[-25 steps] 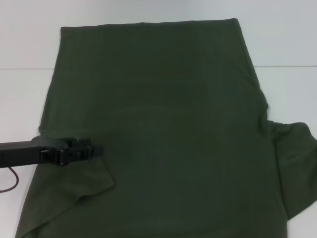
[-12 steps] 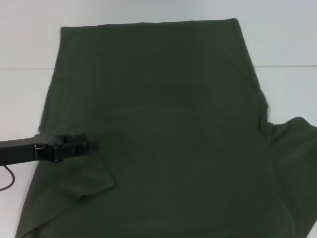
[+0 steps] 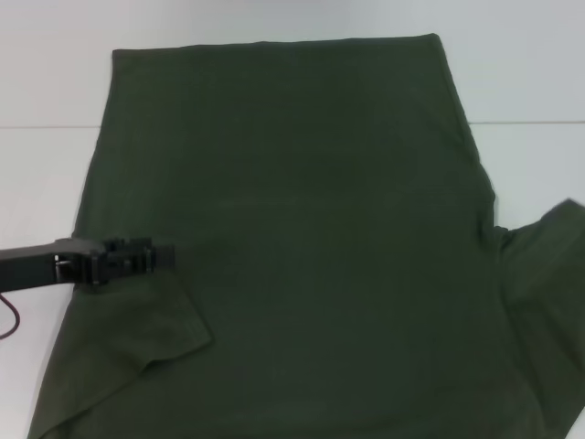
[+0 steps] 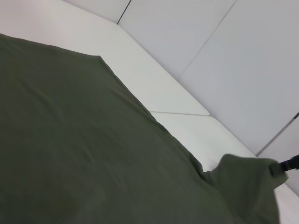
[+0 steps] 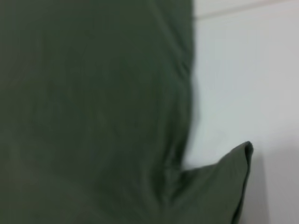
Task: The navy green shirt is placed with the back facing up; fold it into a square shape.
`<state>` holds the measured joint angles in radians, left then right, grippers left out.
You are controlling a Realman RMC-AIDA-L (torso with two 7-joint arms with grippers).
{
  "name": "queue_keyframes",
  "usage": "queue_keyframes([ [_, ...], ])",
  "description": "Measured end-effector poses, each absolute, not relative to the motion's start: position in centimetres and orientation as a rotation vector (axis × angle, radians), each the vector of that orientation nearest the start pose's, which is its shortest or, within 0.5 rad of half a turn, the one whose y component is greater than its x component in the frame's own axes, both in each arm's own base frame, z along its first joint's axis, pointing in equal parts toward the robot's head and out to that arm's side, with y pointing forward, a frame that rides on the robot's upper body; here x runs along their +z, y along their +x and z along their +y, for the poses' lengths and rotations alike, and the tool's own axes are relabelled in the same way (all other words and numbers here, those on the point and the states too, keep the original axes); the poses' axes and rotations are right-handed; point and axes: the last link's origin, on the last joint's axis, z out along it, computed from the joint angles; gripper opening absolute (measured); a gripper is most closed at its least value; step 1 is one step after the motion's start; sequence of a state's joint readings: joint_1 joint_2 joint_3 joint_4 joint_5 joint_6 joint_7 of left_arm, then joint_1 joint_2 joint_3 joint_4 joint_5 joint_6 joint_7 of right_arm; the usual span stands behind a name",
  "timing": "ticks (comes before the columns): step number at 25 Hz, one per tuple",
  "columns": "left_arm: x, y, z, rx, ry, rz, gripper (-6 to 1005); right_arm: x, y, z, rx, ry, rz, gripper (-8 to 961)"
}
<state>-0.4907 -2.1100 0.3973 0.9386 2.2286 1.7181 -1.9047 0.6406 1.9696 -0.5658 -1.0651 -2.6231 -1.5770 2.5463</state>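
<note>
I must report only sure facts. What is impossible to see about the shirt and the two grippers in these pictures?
- Navy green shirt: its near collar end and right sleeve are cut off by the head view's edges.
- Left gripper: too dark and small to judge its fingers.
- Right gripper: outside the head view; only a dark tip shows in the left wrist view.

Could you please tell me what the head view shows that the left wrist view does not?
Only the head view shows the left gripper over the shirt's left edge, beside the folded-in left sleeve. Only the left wrist view shows the right sleeve lifted off the table, a dark tip at its corner. Both show the navy green shirt on the white table.
</note>
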Motion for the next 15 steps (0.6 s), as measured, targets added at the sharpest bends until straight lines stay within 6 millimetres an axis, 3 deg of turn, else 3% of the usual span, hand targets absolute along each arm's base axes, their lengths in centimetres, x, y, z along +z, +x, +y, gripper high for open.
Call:
queue_keyframes([
  [5, 6.3, -28.4, 32.0, -0.714, -2.447, -1.250, 595, 11.9, 26.2, 37.3, 0.223, -2.164, 1.641, 21],
  [15, 6.8, -28.6, 32.1, -0.763, -2.398, -1.245, 595, 5.4, 23.1, 39.7, 0.091, -2.353, 1.683, 23],
])
